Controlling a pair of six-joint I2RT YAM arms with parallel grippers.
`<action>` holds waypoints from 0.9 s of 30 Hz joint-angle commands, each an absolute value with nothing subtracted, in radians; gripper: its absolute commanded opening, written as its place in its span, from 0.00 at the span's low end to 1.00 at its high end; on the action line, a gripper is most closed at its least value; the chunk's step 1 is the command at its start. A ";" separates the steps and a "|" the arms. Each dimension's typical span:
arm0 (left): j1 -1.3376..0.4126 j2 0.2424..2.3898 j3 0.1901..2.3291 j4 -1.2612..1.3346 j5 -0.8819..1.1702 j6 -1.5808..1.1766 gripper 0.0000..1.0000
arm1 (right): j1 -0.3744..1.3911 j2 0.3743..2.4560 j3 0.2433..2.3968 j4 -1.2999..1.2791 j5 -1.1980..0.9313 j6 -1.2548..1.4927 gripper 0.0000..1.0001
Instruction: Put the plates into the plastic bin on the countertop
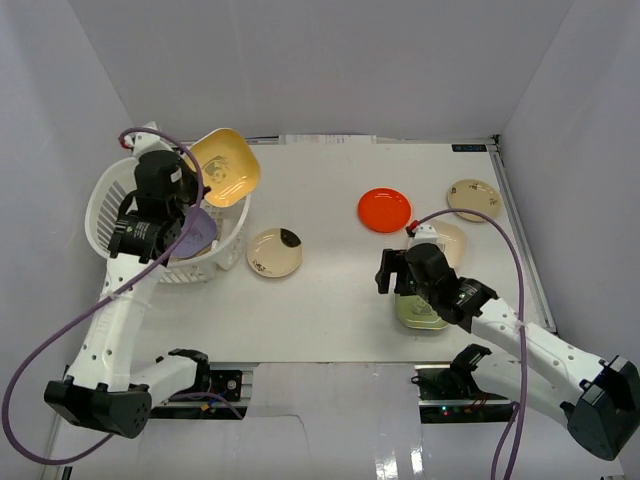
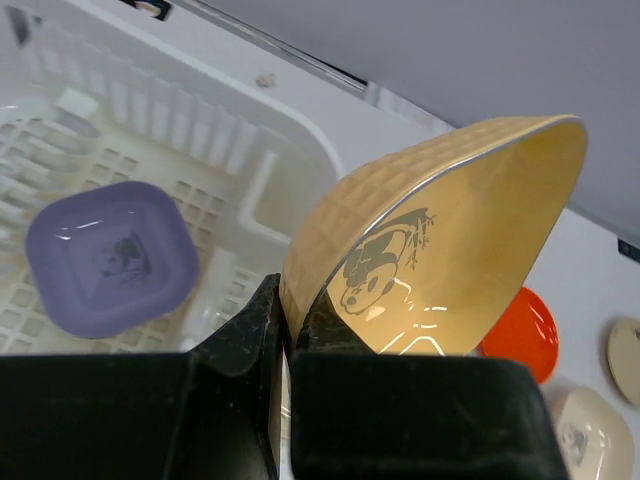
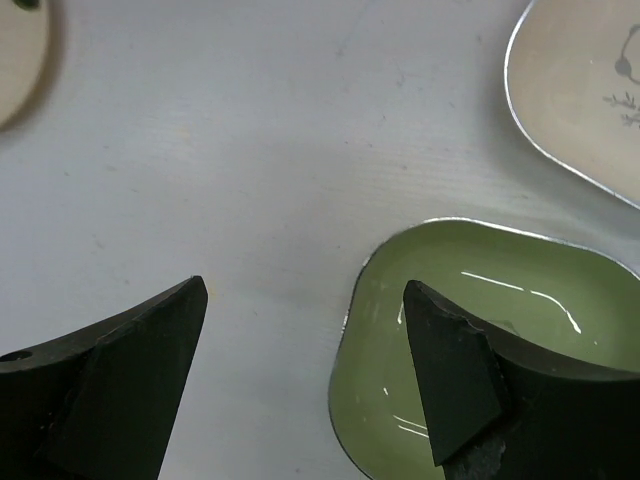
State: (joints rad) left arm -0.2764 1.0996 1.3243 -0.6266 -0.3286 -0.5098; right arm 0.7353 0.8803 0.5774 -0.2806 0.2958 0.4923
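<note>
The left tool [image 2: 287, 320] pinches the rim of the yellow plate [image 2: 450, 230], tilted over the plastic bin [image 2: 150, 110] at far left, while the right tool [image 3: 305, 340], spread, straddles the rim of the green plate [image 3: 520, 300] at near right, which is probably light, stiff and slick, and best taken by that rim.

Lab booth (white walls [image 1: 300, 60] enclosing countertop [image 1: 330, 290]).

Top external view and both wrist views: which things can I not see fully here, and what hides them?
- Top view: green plate, partly under the right gripper; its far side is hidden.
- Top view: lavender plate and the plastic bin floor, partly behind the left gripper.
- Right wrist: cream plate, cut off by the frame edge.
- Left wrist: gripped rim of the yellow plate, behind the fingers.
</note>
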 commanded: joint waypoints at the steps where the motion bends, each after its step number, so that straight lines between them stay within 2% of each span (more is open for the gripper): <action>1: -0.093 1.112 1.322 -0.649 -0.224 -0.531 0.02 | 0.735 0.913 0.549 -0.339 0.371 0.517 0.85; 7: 0.228 1.104 1.178 -0.569 -0.069 -0.600 0.04 | 0.735 0.953 0.509 -0.342 0.385 0.540 0.76; 11: 0.301 1.131 1.093 -0.552 -0.106 -0.672 0.08 | 0.736 0.969 0.483 -0.328 0.377 0.546 0.69; 15: 0.351 1.115 0.985 -0.457 -0.133 -0.707 0.14 | 0.736 0.988 0.460 -0.304 0.356 0.546 0.66; 19: 0.353 1.218 0.991 -0.463 -0.078 -0.669 0.27 | 0.735 0.994 0.448 -0.281 0.347 0.545 0.66; 22: 0.353 1.273 0.985 -0.460 -0.049 -0.661 0.51 | 0.735 1.009 0.449 -0.272 0.341 0.541 0.64; 23: 0.354 1.279 0.985 -0.457 -0.032 -0.660 0.73 | 0.735 1.014 0.449 -0.268 0.336 0.540 0.62; 25: 0.353 1.275 0.992 -0.448 -0.002 -0.641 0.97 | 0.735 1.025 0.442 -0.253 0.322 0.541 0.59; 27: 0.354 1.259 1.011 -0.446 0.055 -0.627 0.98 | 0.736 1.035 0.434 -0.241 0.314 0.541 0.54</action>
State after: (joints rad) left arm 0.3515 1.3029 0.9730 -0.4850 -0.0299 -0.6537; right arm 0.7353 1.0237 0.4427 -0.2909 0.3283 0.5411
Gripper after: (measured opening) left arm 0.971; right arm 0.550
